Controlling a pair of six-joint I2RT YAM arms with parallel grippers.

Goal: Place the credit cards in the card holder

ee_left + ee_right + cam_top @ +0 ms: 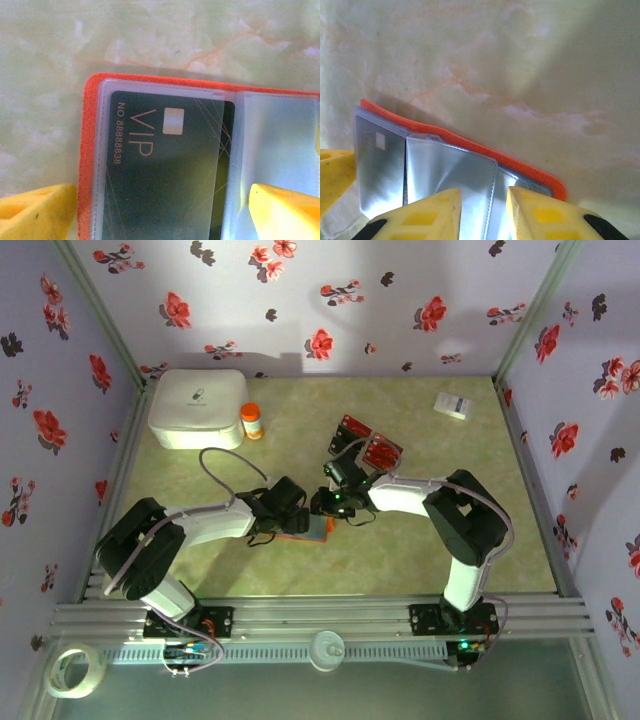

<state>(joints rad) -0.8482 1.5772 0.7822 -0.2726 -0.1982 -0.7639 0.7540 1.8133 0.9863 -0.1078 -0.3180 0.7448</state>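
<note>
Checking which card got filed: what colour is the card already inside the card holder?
The card is black with pale VIP lettering; the left wrist view shows it best.

Left tool, right tool crowd card holder; white box, bottle block far-left; near-right table open.

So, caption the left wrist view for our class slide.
Black VIP card tucked into a clear sleeve of the open orange card holder, left gripper open above it.

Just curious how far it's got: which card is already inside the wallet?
The black VIP card, tucked under a clear sleeve of the orange card holder. The red cards lie loose on the table beyond it.
</note>
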